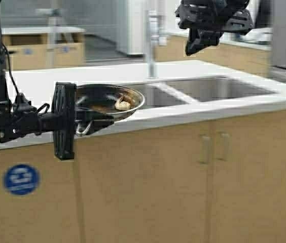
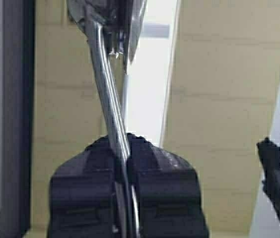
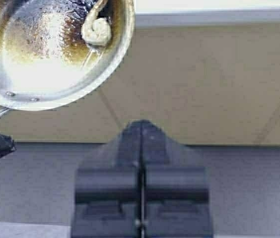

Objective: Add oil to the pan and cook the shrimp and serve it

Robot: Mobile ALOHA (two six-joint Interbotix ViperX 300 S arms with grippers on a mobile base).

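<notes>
Shrimp [image 1: 122,105] sits in the pan [image 1: 107,101], which my left gripper [image 2: 124,148] pinches by the handle above the counter [image 1: 193,109] edge. Right gripper [image 3: 141,148], jaws pressed together, hangs above. I'd carry level, slowly.

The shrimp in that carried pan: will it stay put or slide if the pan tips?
The shrimp lies loose near the far rim of the pan, so it would probably slide. The stained inside looks glossy, likely slippery. The left claw pinches only the thin handle, so the pan may wobble.
</notes>
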